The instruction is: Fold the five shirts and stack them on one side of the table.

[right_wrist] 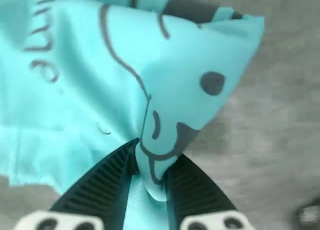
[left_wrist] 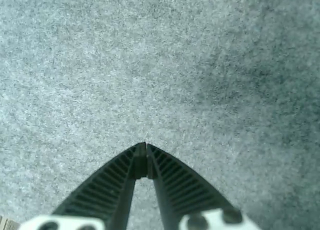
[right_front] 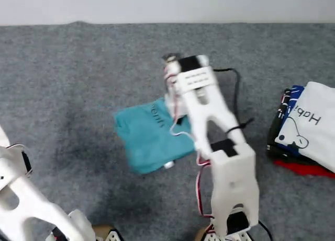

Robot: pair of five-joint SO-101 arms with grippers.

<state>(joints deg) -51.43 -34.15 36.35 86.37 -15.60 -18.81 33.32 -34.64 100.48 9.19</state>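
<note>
On grey table (right_front: 63,94), right tool (right_wrist: 152,157) pinching teal shirt (right_wrist: 85,90), stack (right_front: 306,128) apart

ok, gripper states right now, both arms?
Left gripper: closed, holding nothing.
Right gripper: closed on a fold of the teal shirt.

The right arm (right_front: 209,115) hides part of the teal shirt (right_front: 146,139), and the high view's edge crops the shirt stack (right_front: 309,131).
</note>
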